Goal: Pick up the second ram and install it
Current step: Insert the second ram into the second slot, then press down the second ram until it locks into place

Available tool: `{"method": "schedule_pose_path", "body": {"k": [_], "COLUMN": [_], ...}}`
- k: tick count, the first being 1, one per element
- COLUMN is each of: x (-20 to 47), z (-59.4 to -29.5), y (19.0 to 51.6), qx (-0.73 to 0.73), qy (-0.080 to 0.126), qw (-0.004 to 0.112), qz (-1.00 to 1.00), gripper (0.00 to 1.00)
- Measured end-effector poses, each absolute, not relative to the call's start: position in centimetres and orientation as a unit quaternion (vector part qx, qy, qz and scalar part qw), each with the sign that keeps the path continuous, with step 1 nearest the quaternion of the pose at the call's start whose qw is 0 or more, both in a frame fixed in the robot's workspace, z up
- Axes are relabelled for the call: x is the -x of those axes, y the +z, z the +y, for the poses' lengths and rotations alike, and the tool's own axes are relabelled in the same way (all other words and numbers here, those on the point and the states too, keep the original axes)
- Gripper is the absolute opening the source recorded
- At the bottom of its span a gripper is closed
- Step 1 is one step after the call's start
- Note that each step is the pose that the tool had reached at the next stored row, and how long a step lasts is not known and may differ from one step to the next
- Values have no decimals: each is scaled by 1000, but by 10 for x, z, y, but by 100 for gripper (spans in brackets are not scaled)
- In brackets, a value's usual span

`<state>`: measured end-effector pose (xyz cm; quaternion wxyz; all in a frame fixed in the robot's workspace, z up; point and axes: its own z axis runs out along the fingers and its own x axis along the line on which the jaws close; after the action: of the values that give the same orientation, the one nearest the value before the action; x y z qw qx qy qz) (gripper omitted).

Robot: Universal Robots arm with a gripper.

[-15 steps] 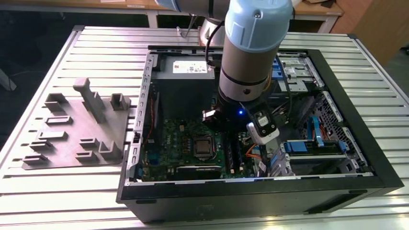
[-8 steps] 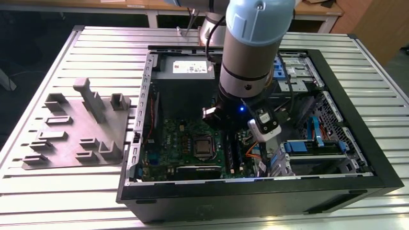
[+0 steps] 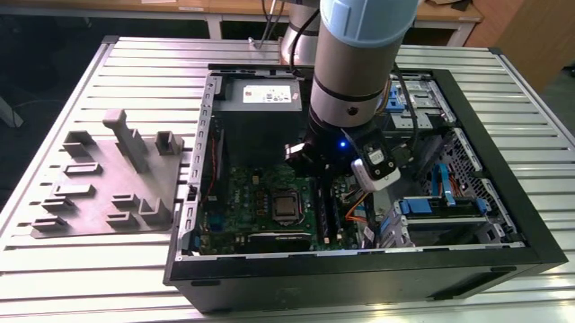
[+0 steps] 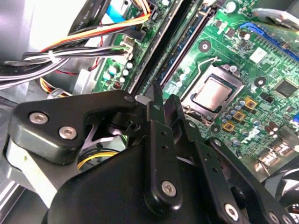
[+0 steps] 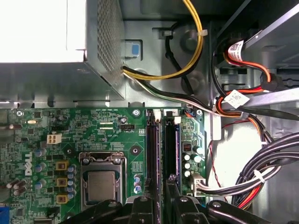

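My gripper [image 3: 325, 176] is low inside the open computer case, over the memory slots of the green motherboard [image 3: 247, 202]. In the first wrist view the second ram [image 5: 156, 154] is a thin dark stick seen edge-on. It runs from between the black fingers [image 5: 140, 207] along the slot nearest the processor. The gripper [image 5: 159, 204] is partly open, not shut on it. Another dark stick [image 5: 170, 149] stands in the blue-edged slot right beside it. I cannot tell whether the second ram is seated. In the second wrist view the gripper [image 4: 163, 100] shows its fingers close together above the slots.
The silver processor [image 5: 102, 184] lies beside the slots. The grey power-supply box [image 3: 260, 94] stands at the case's far end. Bundled cables [image 5: 261, 158] crowd the other side of the slots. The grey moulded tray [image 3: 108, 182] rests on the slatted table at the exterior view's left.
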<state>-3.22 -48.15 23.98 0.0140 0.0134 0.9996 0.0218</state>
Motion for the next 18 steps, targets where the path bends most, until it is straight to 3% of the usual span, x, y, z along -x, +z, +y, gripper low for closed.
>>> {"method": "schedule_pose_path", "body": {"k": [6,8,18], "x": [32,32,32], "z": [-482,-482,-482], "y": [240,240,240], "qx": [-13,-13,-13], "qy": [22,22,21], "qw": [14,14,14], "qz": [1000,1000,1000], "gripper": [24,11,10]}}
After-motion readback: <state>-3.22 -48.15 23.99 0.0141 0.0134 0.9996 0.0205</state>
